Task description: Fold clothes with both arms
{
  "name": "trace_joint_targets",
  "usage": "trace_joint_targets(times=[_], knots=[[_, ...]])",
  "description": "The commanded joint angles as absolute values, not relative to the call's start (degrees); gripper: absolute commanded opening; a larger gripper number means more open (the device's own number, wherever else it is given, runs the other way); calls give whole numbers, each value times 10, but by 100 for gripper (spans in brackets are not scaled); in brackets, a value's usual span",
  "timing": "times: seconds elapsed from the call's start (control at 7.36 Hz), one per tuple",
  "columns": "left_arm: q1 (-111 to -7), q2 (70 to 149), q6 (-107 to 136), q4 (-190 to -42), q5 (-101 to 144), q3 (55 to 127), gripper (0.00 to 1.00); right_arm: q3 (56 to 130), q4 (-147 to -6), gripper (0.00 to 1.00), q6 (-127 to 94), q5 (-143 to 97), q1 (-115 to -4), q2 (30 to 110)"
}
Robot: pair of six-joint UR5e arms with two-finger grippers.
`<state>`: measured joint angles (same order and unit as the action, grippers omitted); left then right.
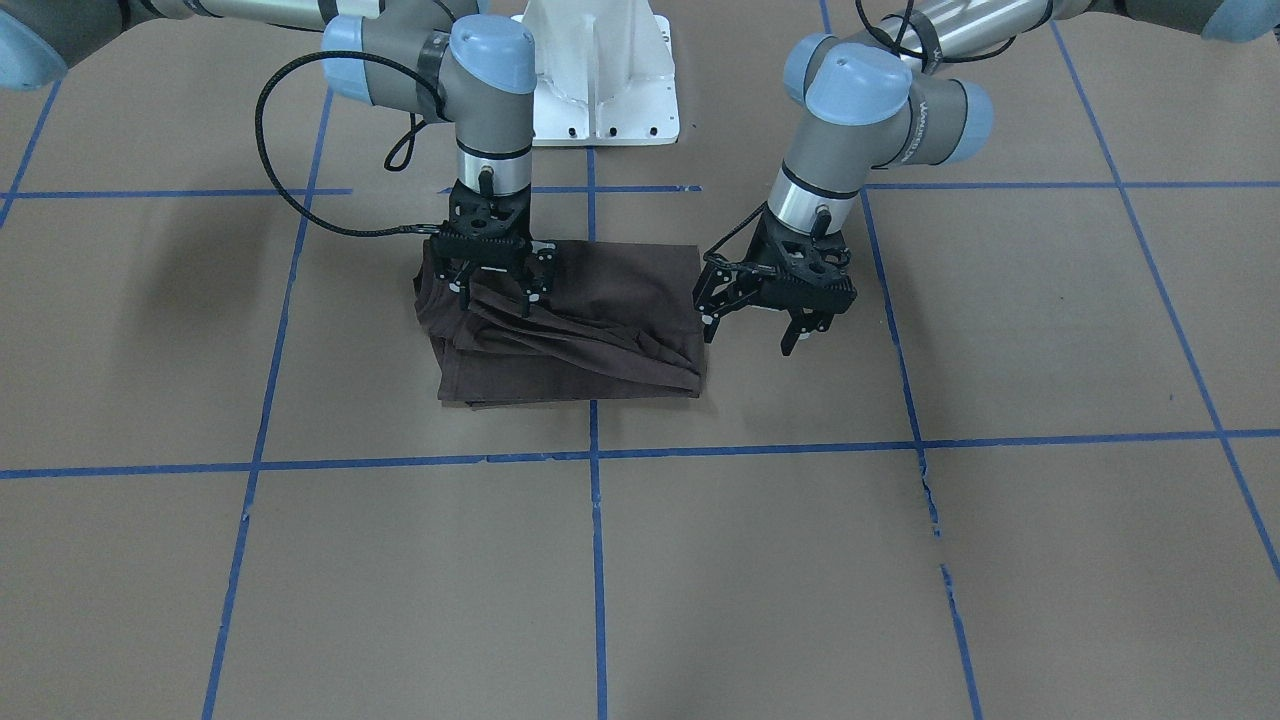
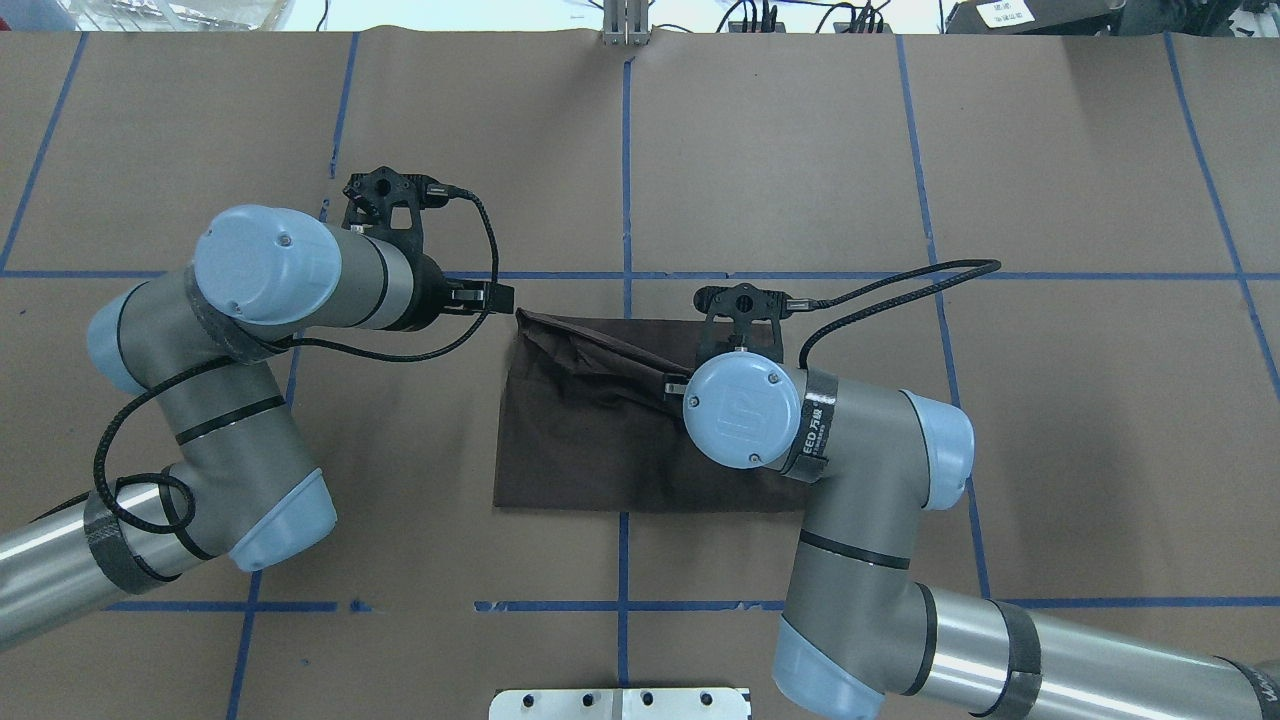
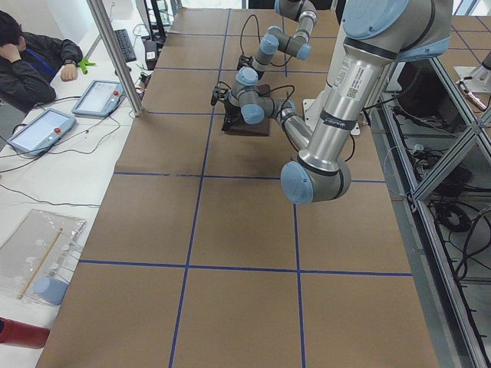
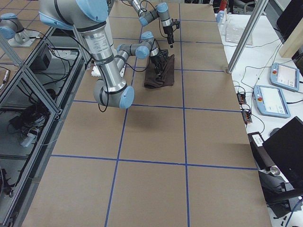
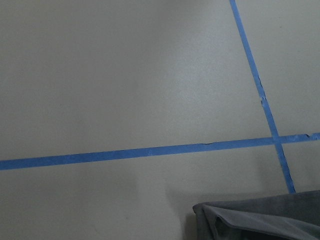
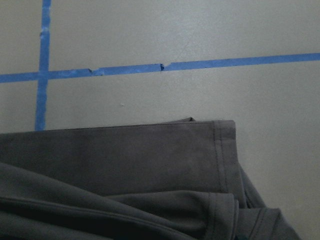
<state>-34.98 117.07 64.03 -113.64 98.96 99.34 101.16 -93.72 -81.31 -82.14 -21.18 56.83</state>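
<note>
**Q:** Which step is in hand?
**A:** By judgement, a late fold. The T-shirt (image 1: 590, 345) lies mid-table, nearer the robot-side edge, across 1 blue tape line (image 1: 597, 520). It is already a compact rectangle. 1 loose ridge of cloth runs diagonally over the top layer.

**Q:** Pincer status?
**A:** Right pincer (image 1: 497, 292): released, jaws spread, hovering just above the shirt at its end toward the robot's right and straddling the ridge. Left pincer (image 1: 748, 340): released, holding nothing, just beside the opposite shirt edge over bare table (image 1: 1000, 560).

**Q:** What does the next move call for?
**A:** Probably smoothing the ridge or making 1 more fold. The left pincer needs to reach the near hem before clenching. Each grasp should take every layer, or the stack may slide apart.

**Q:** Surroundings and obstructions?
**A:** The white pedestal base (image 1: 600, 70) stands at the robot-side edge. A black cable (image 1: 303, 218) loops beside the right wrist, near the cloth, and could snag. A person (image 3: 34, 50) and 2 tablets (image 3: 100, 96) sit beyond the operators' edge, well apart.
</note>
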Motion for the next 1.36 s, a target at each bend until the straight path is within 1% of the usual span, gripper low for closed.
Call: trace_joint_targets(times=[0.0, 0.27, 0.54, 0.68, 0.95, 1.09, 1.22], knots=[[-350, 1171, 640, -1136, 990, 993, 100, 1019, -939, 76, -813, -815, -202, 577], [-350, 1171, 640, -1136, 990, 992, 100, 1020, -939, 76, -814, -805, -193, 577], [-350, 1170, 640, -1136, 990, 991, 100, 1020, -939, 73, -814, -800, -188, 584], [-350, 1171, 640, -1136, 990, 991, 100, 1020, -939, 64, -815, -800, -188, 584], [-350, 1170, 640, -1136, 990, 992, 100, 1021, -936, 17, -828, -801, -187, 583], [-350, 1170, 641, -1136, 990, 993, 100, 1021, -935, 0, -865, -800, -186, 583], [-350, 1166, 641, -1136, 990, 996, 100, 1021, -936, 0, -867, -800, -186, 583]])
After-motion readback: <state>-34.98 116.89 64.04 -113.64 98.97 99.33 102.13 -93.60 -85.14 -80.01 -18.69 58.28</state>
